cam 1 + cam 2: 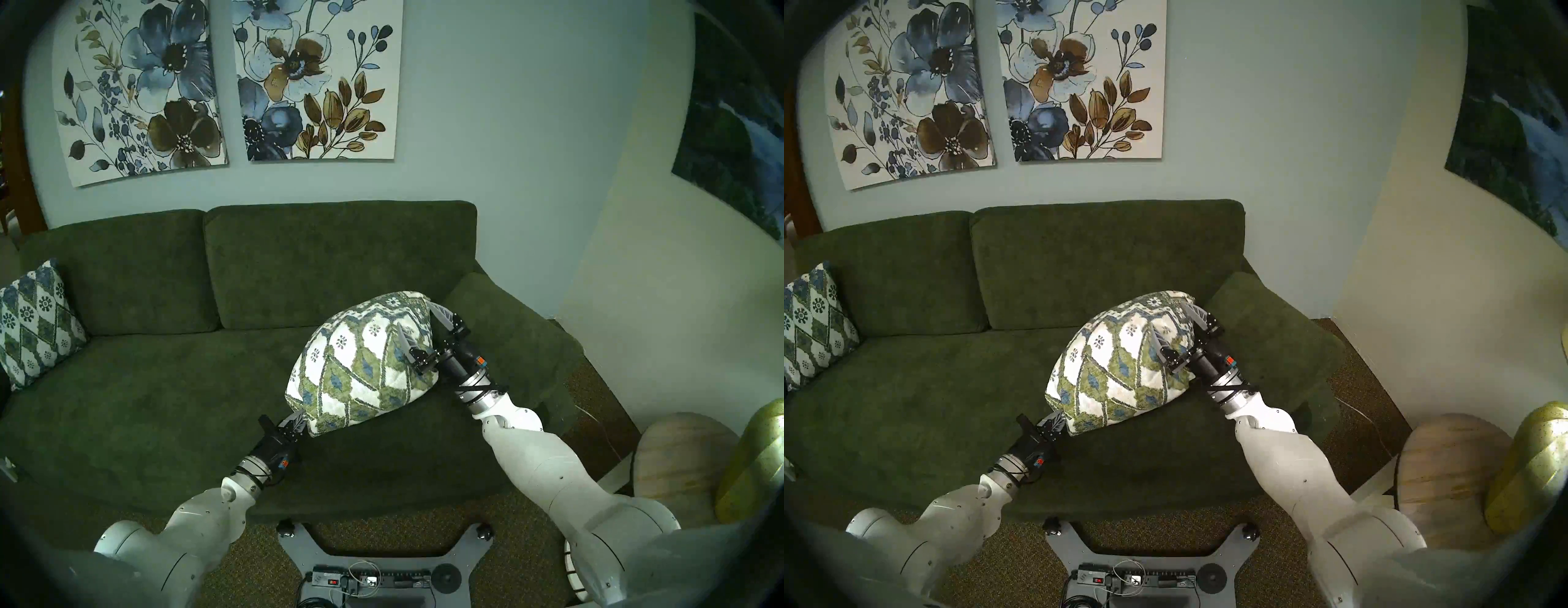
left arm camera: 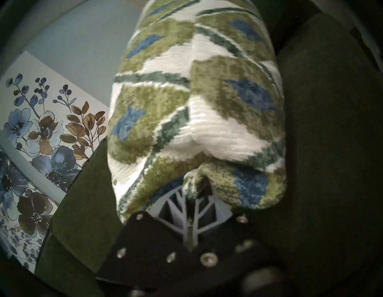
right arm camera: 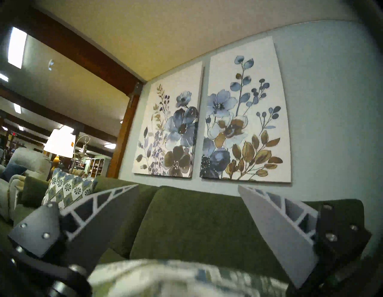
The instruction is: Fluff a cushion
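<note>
The plump square cushion (image 1: 364,361) of white woven fabric, patterned with olive-green and blue diamonds and small dark flowers, is bunched up over the seat of the dark green fabric sofa (image 1: 140,382), towards its right end. The left pincer (image 1: 302,421) is clamped tight on the cushion's lower near corner, its pale ribbed fingers (image 2: 187,209) pressed together around a fold of cloth. The right pincer (image 1: 418,320) stands spread wide against the cushion's upper right side, one finger on the front face, the other beyond the top edge. A second, darker patterned pillow (image 1: 36,322) leans at the sofa's left end.
</note>
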{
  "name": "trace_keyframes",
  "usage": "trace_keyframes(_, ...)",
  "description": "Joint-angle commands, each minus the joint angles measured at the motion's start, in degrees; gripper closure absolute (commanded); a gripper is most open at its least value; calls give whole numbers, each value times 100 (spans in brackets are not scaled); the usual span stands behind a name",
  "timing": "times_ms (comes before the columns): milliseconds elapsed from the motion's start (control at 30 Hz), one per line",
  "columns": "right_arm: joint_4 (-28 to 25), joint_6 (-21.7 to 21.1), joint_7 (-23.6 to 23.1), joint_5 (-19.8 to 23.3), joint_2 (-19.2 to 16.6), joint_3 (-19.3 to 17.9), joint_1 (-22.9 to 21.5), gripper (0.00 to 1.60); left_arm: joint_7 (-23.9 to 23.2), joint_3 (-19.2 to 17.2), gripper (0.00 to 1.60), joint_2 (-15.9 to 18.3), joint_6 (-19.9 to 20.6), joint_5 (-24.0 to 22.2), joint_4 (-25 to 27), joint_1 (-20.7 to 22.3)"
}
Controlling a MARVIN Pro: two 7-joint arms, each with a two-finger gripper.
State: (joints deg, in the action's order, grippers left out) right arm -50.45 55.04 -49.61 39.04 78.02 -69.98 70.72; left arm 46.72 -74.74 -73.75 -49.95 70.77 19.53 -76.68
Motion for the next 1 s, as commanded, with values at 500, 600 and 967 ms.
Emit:
trace_keyframes(500, -231, -187, 23, 29, 240, 328, 380, 0, -46, 131, 160, -88, 225, 162, -154, 333)
trace_keyframes(600, 284, -399, 127, 18, 322, 454, 451, 0, -29, 120, 160, -26, 251, 182, -200, 293)
trace_keyframes(967, 1604, -958, 526, 51, 479, 512, 567, 0, 35, 41, 160, 233, 268, 181, -358, 156)
